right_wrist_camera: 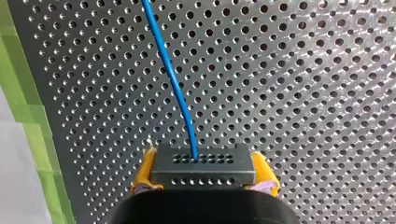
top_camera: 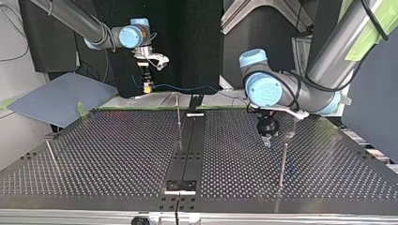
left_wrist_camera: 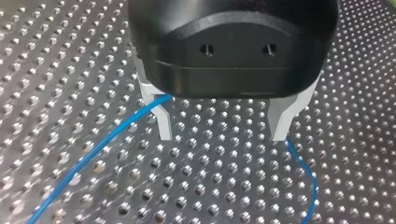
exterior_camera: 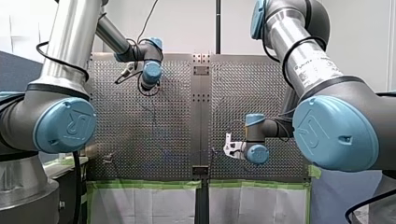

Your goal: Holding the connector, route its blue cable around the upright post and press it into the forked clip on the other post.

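At the upper left of the top view, my right pincer point(top_camera: 147, 83) hangs near the far edge of the surface point(top_camera: 94, 154), closed on the connector point(right_wrist_camera: 203, 173). Its wrist view shows yellow pads point(right_wrist_camera: 144, 170) clamped on both short ends of the block. That connector is a dark, matte, rectangular piece with two rows of small holes. The blue cable point(right_wrist_camera: 175, 84) leaves its forward face and runs ahead in a gentle bend. The cable is thin, smooth and glossy, and looks springy rather than limp.

Right of centre in the top view, my left pincer point(left_wrist_camera: 222, 135) sits low over the surface, its pale, angular fingers point(left_wrist_camera: 161, 119) spread apart with nothing in the gap. The cable meets one finger near its root and shows again beside the other's tip. A slim metal post point(top_camera: 179, 119) stands at the middle and a second post point(top_camera: 283, 164) just beside the left pincer. Which one carries the forked clip I cannot tell.

The routing looks barely begun. To do it well, I would hold the clamp firm and carry the connector in a wide arc, so the cable wraps the post low under light tension with no sharp kink at the block. The polished, perforated metal likely gives little friction, so slack could slide off.
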Controlling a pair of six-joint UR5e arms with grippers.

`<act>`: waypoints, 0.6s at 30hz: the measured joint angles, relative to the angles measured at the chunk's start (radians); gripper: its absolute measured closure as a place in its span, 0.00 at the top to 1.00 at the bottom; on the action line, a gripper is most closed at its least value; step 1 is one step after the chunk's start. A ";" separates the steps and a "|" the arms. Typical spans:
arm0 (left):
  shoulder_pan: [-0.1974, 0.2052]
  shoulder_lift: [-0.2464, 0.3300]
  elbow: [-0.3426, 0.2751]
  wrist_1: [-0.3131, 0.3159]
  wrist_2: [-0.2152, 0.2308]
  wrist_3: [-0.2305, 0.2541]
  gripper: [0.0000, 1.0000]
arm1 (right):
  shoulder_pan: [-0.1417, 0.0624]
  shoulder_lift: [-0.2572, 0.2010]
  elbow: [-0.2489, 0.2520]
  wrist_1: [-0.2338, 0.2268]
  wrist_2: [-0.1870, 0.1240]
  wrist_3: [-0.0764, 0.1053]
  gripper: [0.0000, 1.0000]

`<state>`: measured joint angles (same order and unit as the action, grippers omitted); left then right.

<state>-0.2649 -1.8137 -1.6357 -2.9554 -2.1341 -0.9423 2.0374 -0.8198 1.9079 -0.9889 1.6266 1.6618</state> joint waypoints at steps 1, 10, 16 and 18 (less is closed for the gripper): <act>-0.001 -0.001 -0.005 0.002 0.000 0.000 1.00 | 0.000 0.000 0.000 0.000 0.000 0.000 0.00; -0.013 -0.055 -0.030 0.001 -0.035 -0.008 1.00 | -0.001 0.001 0.000 0.004 -0.001 0.001 0.00; -0.025 -0.102 -0.039 0.003 -0.045 -0.011 1.00 | -0.001 0.001 0.000 0.007 -0.001 0.002 0.00; -0.032 -0.120 -0.039 0.000 -0.048 -0.011 1.00 | -0.001 0.001 0.000 0.007 0.000 0.002 0.00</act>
<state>-0.2968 -1.9338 -1.6752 -2.9552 -2.1822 -0.9538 2.0365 -0.8187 1.9079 -0.9821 1.6261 1.6642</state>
